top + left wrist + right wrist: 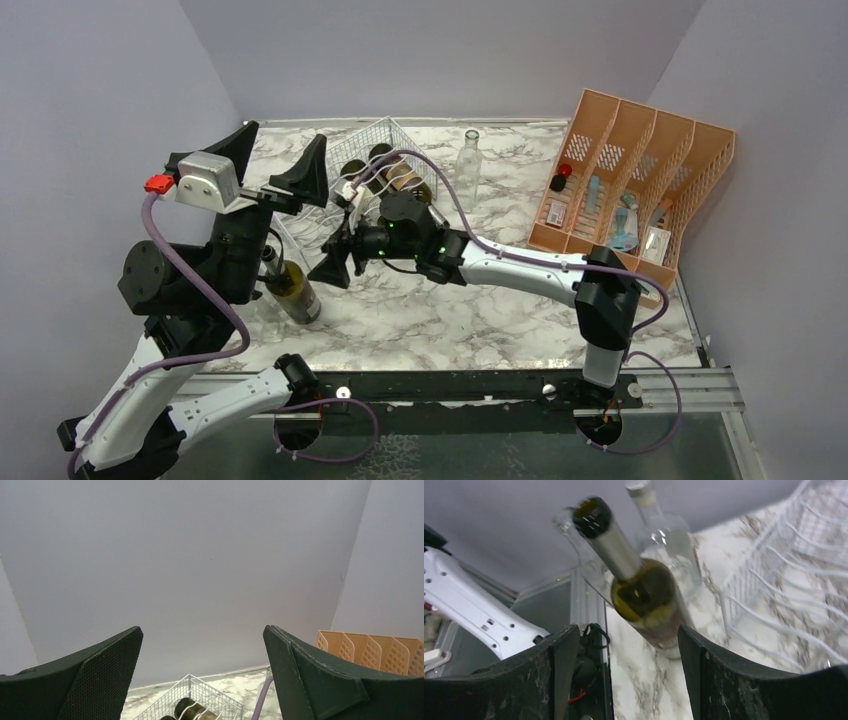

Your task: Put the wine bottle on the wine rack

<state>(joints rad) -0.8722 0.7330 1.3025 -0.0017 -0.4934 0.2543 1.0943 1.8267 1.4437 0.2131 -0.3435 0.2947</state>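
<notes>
The right gripper [624, 645] has its black, rough-textured jaws apart, nothing between them. Just ahead of its fingertips stands the wine bottle [644, 597]: dark olive glass, rounded shoulders and a silvery foil neck, upright on the veined marble table [450, 310]. A clear glass bottle [669, 540] is just behind it. The rack [372, 130], thin white wire in a boxy grid, sits off to one side of this gripper, apart from the wine bottle, with dark bottles lying in it. The left gripper [202, 650] hangs raised, its dimpled black jaws spread wide and empty, the rack below and beyond them.
</notes>
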